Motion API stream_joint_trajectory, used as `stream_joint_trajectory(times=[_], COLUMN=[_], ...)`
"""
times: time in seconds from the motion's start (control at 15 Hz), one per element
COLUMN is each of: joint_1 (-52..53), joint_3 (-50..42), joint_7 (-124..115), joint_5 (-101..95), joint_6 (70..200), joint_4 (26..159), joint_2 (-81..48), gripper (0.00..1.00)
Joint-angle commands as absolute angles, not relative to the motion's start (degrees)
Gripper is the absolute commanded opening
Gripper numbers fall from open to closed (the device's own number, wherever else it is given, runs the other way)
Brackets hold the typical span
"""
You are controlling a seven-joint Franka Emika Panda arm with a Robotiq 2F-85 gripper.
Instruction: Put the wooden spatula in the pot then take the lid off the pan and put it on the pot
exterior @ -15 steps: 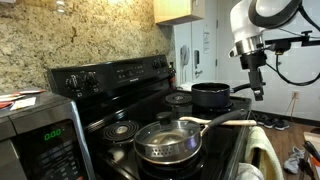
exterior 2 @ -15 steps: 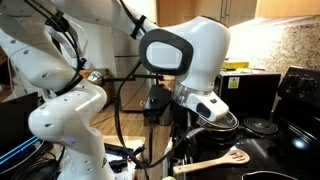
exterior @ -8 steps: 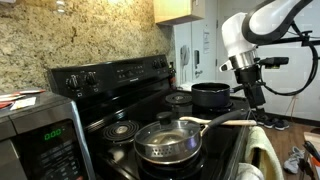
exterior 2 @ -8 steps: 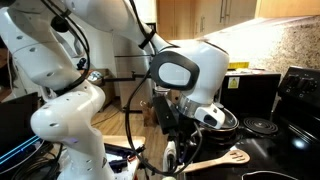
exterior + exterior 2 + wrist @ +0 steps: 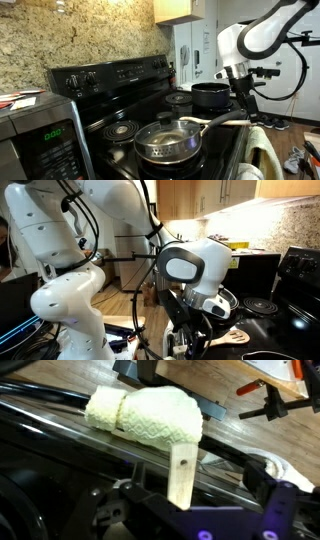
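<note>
The wooden spatula [image 5: 230, 121] lies flat near the front edge of the black tabletop [image 5: 150, 110], outside the pot and close to the end of the pan's long handle. In an exterior view only its broad pale head [image 5: 237, 337] shows, poking out from behind the white wrist. In the wrist view its flat handle end [image 5: 183, 475] fills the middle of the picture and points up toward the towel.

The claw [image 5: 247, 111] hangs low just over the spatula. In the wrist view it looks spread, with dark fingers [image 5: 264, 486] on either side of the handle and a gap between wood and finger. In the exterior views I cannot tell how the jaws stand.

The pot [image 5: 211, 96] sits on a rear burner, just behind and beside the claw, with no lid on it. The pan [image 5: 166, 153] stands on a front burner, nearer the camera, well apart from the pot. The lid [image 5: 165, 137] rests on the pan and covers it, with its knob on top.

A cream towel [image 5: 145, 415] hangs folded over the bar along the stove's front, just beyond the spatula in the wrist view. A microwave [image 5: 35, 135] with a green display sits at the near corner, beside the tabletop, under a speckled stone backsplash [image 5: 80, 35].
</note>
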State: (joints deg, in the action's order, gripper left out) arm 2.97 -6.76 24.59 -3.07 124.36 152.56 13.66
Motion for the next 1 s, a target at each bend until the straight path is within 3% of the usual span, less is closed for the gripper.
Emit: stream_joint_trajectory(times=[0.0, 0.93], joint_1=[1.48, -1.23], joint_3=[-6.32, -8.02], joint_7=[26.13, 29.09], joint_5=[-4.69, -3.3], joint_6=[129.76, 132.37], joint_4=[152.99, 154.0], joint_2=[11.13, 10.78], gripper=[1.0, 1.0])
